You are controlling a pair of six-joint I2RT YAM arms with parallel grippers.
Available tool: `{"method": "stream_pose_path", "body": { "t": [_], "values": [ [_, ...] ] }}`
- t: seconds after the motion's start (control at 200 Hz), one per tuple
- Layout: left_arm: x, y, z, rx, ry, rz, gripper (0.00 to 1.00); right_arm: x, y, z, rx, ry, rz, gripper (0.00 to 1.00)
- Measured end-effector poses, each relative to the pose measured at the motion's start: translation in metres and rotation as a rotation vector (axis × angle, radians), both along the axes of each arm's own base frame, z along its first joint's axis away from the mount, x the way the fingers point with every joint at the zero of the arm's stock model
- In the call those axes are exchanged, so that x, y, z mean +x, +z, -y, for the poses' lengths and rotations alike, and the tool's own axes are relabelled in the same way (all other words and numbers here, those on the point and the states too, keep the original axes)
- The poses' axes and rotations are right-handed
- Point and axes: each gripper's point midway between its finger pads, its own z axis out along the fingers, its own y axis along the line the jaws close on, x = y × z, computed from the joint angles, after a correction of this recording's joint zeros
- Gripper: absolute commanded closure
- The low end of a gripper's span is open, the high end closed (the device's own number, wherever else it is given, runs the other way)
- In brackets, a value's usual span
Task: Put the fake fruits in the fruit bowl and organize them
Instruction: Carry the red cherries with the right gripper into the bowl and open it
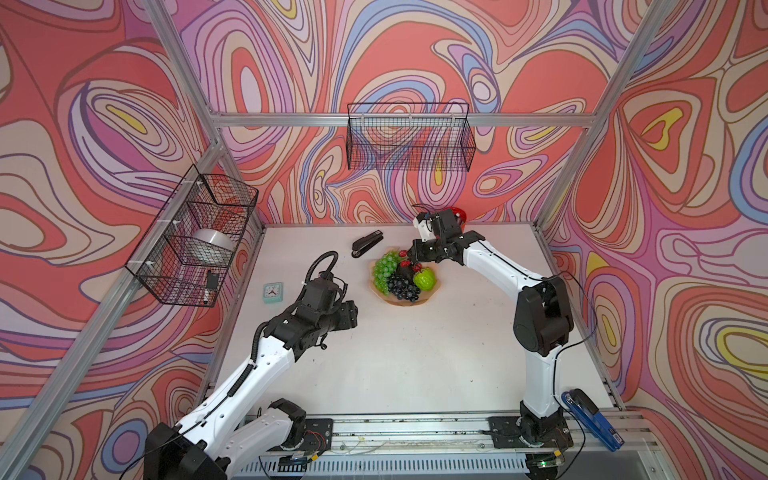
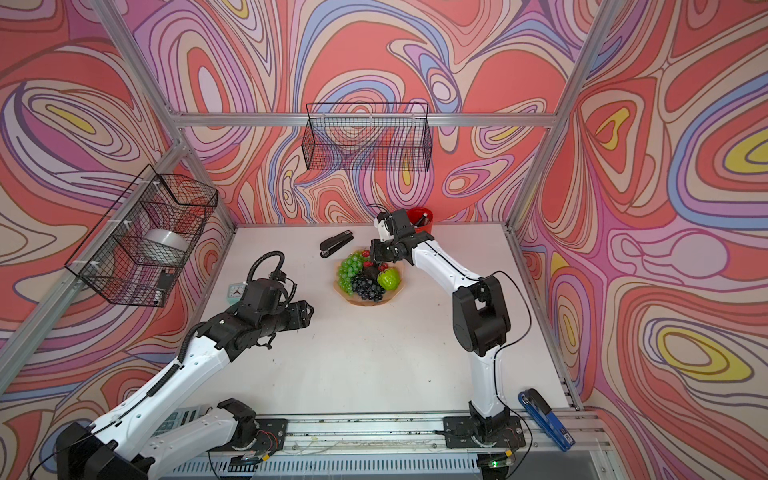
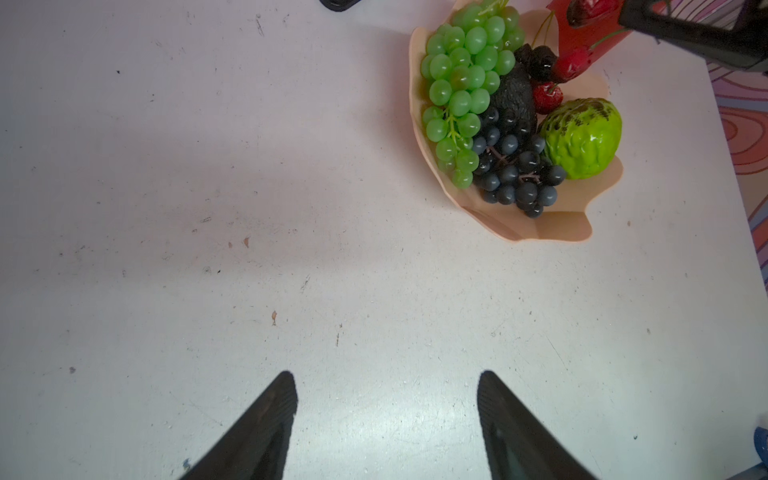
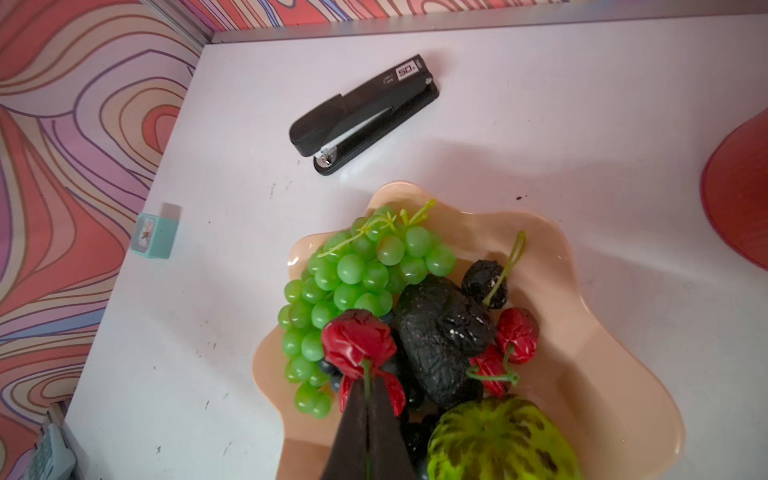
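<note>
Shows the right tool point(image 4: 366, 384) closed on the green stem of the red stemmed cherries point(image 4: 357, 340), fingers pressed together, fruit hanging just past the tips. Directly beneath this tool, on the white desk point(image 3: 374, 270): the fruit bowl point(image 4: 582, 332), peach-pink with a wavy rim. Cannot tell whether the hanging cherries touch the fruit below. Inside the bowl: translucent green grape bunch point(image 4: 361, 274) just beyond the tips; dark avocado point(image 4: 436, 345) beside the tips, near the middle; small blackberry point(image 4: 484, 282) farther out, touching the avocado; loose cherries point(image 4: 515, 332) against the avocado's other flank; glossy lime-green fruit point(image 4: 498, 440) close beside the fingers; dark purple grape bunch point(image 3: 515, 174) on the side of the bowl nearest the left tool. Shows the left tool point(image 3: 386, 386) open, fingers spread wide over bare desk, gripping nothing, well apart from the bowl, which lies ahead of its tips. Outside the bowl: black stapler point(image 4: 361, 116) past the right tool's tips, near the rim; small teal clock point(image 1: 273, 292) near the left tool; red cup point(image 2: 422, 218) behind the right tool.
</note>
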Motion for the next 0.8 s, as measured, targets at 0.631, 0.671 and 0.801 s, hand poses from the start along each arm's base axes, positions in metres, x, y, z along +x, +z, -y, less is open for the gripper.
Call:
{"method": "stream_pose_path", "body": {
  "t": [0.631,0.671,0.801],
  "values": [
    [-0.010,-0.001,-0.012,0.032,0.032,-0.010,0.28,0.046,-0.033,-0.005,-0.014,-0.029,0.003,1.00],
    [-0.010,0.001,-0.013,0.031,0.034,-0.003,0.28,0.047,-0.035,-0.005,-0.020,-0.033,0.001,1.00],
    [-0.010,0.003,-0.014,0.032,0.039,0.006,0.28,0.047,-0.040,0.001,-0.048,-0.053,-0.007,1.00]
  ]
}}
